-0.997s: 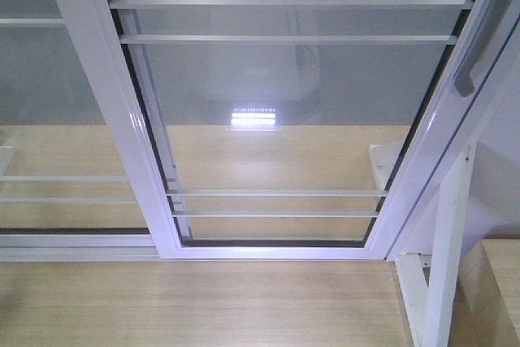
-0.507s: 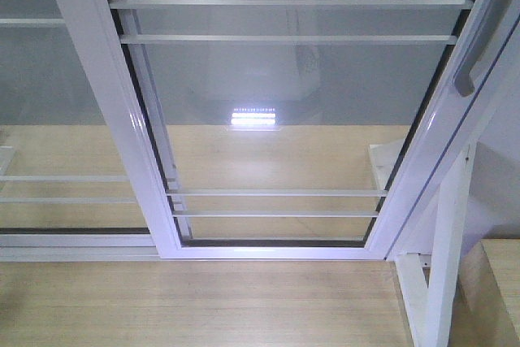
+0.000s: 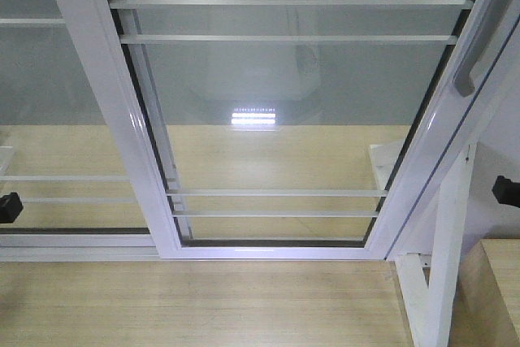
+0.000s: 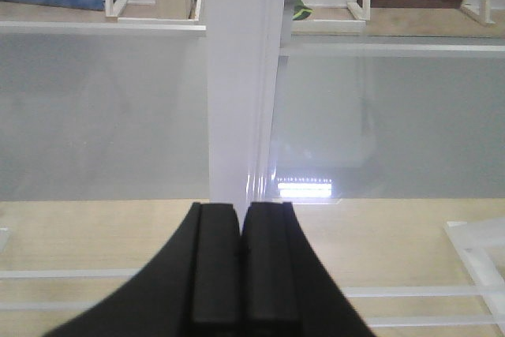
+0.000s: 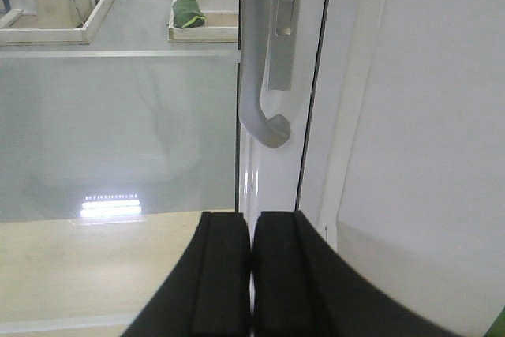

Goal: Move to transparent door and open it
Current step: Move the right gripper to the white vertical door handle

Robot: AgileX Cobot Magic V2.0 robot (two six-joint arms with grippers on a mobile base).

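Glass transparent door [image 3: 284, 103], silver handle [image 5: 251, 37] ahead; left fingers [image 4: 217, 274], right fingers [image 5: 225, 274] pressed together, empty

1. This is an indoor room whose exact kind is unclear, with a pale wood-grain floor [image 3: 203, 298] on both sides of the glass.
2. White-framed glazing partitions it: the transparent door [image 3: 284, 79] beside a second glass panel [image 3: 57, 79].
3. Open white frames [image 5: 47, 35] beyond the glass suggest a workshop or test space.

Pale wooden floor [image 3: 203, 306], a second white-framed glass panel [image 3: 57, 79], a white wooden rack [image 3: 449, 233]
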